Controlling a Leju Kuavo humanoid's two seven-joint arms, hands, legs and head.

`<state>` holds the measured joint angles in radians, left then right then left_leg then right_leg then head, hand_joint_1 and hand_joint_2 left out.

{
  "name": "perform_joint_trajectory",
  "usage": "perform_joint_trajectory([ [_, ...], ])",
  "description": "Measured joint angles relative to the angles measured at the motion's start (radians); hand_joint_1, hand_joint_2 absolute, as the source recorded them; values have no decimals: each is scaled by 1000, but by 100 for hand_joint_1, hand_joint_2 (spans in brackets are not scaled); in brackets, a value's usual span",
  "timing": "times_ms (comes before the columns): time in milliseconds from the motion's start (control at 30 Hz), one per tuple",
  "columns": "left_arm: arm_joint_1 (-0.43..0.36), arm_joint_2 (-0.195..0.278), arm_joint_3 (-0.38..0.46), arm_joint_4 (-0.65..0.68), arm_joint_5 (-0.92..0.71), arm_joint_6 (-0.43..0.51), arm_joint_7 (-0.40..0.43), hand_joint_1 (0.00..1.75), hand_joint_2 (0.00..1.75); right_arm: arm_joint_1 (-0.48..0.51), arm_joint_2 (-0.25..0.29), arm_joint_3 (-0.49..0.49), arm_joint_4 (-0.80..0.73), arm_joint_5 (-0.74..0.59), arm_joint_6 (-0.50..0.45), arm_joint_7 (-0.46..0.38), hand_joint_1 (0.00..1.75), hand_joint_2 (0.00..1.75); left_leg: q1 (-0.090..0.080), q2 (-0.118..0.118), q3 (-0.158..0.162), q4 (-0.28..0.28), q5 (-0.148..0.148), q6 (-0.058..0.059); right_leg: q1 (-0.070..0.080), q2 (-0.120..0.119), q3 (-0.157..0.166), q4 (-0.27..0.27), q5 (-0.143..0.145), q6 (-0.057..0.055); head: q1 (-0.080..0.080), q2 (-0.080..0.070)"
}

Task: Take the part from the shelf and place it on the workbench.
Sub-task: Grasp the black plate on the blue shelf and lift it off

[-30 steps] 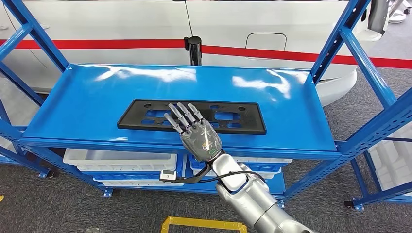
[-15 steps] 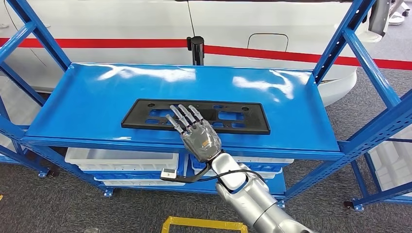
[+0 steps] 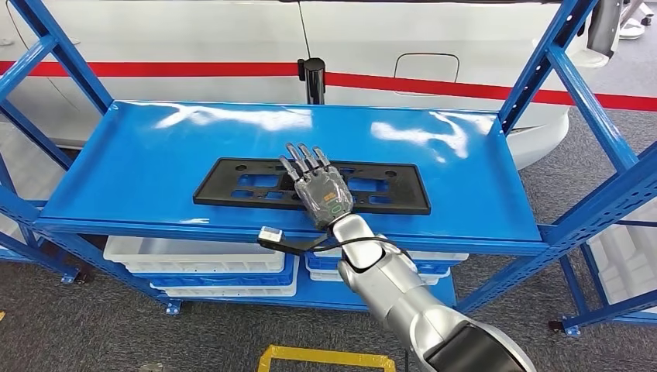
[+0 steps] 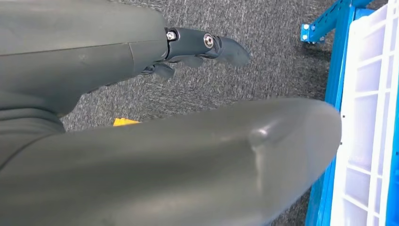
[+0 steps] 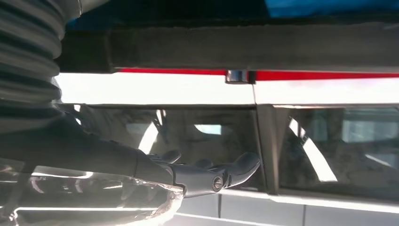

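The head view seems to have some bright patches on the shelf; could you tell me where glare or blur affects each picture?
Head view: sharp, with white glare patches along the far side of the blue shelf; the black part and right hand read clearly. Left wrist view: the near grey cover is soft, the carpet sharper. Right wrist view: a washed-out white band, murky window reflections, the part's edge dark.

I see a glossy blue shelf [image 3: 155, 155] on blue uprights. A long black part [image 3: 232, 182] lies flat on it, under and to both sides of my right hand's fingers [image 3: 306, 159]. White bins [image 3: 194, 256] sit on the tier below them.
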<state>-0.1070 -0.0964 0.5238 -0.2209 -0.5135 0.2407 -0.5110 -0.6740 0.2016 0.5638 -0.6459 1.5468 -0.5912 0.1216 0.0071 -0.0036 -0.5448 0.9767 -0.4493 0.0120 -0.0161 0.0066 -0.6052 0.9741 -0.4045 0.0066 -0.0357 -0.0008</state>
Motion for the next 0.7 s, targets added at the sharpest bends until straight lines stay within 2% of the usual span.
perform_joint_trajectory([
  [100,0,-1,0,0,-6,1,4,0,0,-36,10,-17,60,1,-10,16,4,175,0,0,0,0,0,0,0,0,0,0,0,0,0,0],
  [233,-1,-1,0,0,-15,3,8,0,0,-78,17,-39,125,1,-8,27,170,175,0,0,0,0,0,0,0,0,0,0,0,0,0,0],
  [467,-3,-1,0,0,-17,21,11,0,0,-128,34,-57,209,4,132,85,175,175,0,0,0,0,0,0,0,0,0,0,0,0,0,0],
  [700,-4,-1,4,0,-17,23,19,0,0,-135,48,-58,235,4,160,96,175,175,0,0,0,0,0,0,0,0,0,0,0,0,0,0],
])
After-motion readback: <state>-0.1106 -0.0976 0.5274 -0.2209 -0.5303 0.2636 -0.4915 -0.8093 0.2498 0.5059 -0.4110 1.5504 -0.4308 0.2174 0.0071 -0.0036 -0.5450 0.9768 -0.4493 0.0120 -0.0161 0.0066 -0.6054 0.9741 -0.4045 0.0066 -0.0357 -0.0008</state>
